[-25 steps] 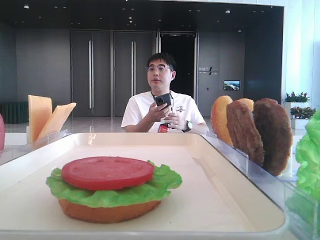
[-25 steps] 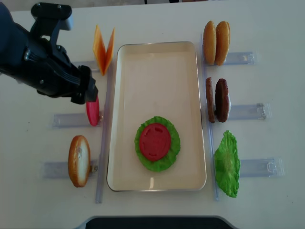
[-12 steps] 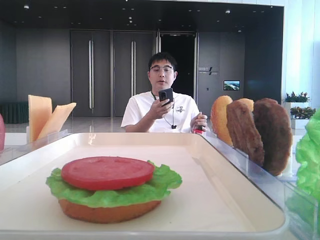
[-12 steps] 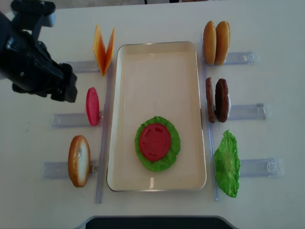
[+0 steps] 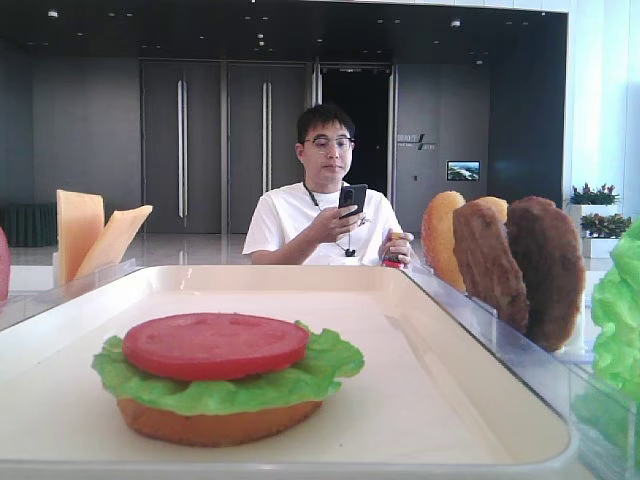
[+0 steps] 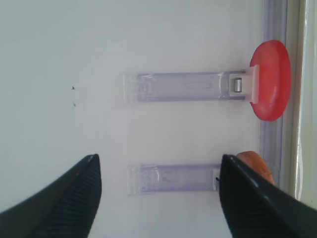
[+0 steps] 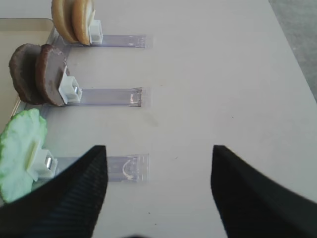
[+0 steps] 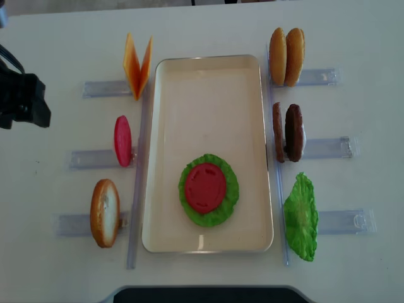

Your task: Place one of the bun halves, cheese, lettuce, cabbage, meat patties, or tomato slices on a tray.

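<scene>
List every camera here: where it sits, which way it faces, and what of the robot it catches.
Exterior high: sits low at the tray's short end, facing along it to the stacked tomato slice and a seated man; no robot.
Realsense: overhead, facing straight down; left arm at the left edge.
Right wrist: over bare table, facing the meat patties; open jaws of the right gripper below.
Left wrist: facing the spare tomato slice; open jaws of the left gripper.
Shared: both wrist views and the overhead show the clear holders.

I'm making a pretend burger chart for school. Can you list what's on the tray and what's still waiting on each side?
tray: one stack
stack, bottom to top: bun, lettuce, tomato slice
waiting, left side: cheese, tomato, bun half
waiting, right side: two buns, two patties, lettuce leaf
left gripper: open, empty
right gripper: open, empty
</scene>
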`<action>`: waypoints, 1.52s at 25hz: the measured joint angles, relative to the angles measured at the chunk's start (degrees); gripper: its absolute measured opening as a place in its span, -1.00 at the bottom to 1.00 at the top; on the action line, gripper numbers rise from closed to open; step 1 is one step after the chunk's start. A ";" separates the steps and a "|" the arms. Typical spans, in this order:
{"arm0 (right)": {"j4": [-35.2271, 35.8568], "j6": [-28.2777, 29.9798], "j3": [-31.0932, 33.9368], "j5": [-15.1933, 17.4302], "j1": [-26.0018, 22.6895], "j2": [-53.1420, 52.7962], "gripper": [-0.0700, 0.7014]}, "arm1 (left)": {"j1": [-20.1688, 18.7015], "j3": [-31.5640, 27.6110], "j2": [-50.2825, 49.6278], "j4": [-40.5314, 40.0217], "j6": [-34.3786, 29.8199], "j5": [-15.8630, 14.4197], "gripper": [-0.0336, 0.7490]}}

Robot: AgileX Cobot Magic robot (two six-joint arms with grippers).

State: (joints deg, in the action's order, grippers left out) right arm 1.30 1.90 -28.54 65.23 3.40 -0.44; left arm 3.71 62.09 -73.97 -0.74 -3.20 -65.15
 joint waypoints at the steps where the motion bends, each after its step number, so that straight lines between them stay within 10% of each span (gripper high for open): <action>1: 0.00 0.00 0.00 0.00 0.00 0.00 0.38 | 0.10 0.00 0.00 0.00 -0.12 0.01 0.53; 24: 0.00 0.00 0.00 0.00 0.00 0.00 0.38 | 0.27 -0.28 27.58 1.97 -6.04 -3.42 0.53; 38: 0.00 0.00 0.00 0.00 0.00 0.00 0.38 | 0.27 -13.99 50.88 5.33 -8.16 -4.46 0.53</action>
State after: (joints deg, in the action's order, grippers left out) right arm 1.30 1.90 -28.54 65.23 3.40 -0.44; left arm 3.98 48.11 -23.08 4.59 -11.36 -69.60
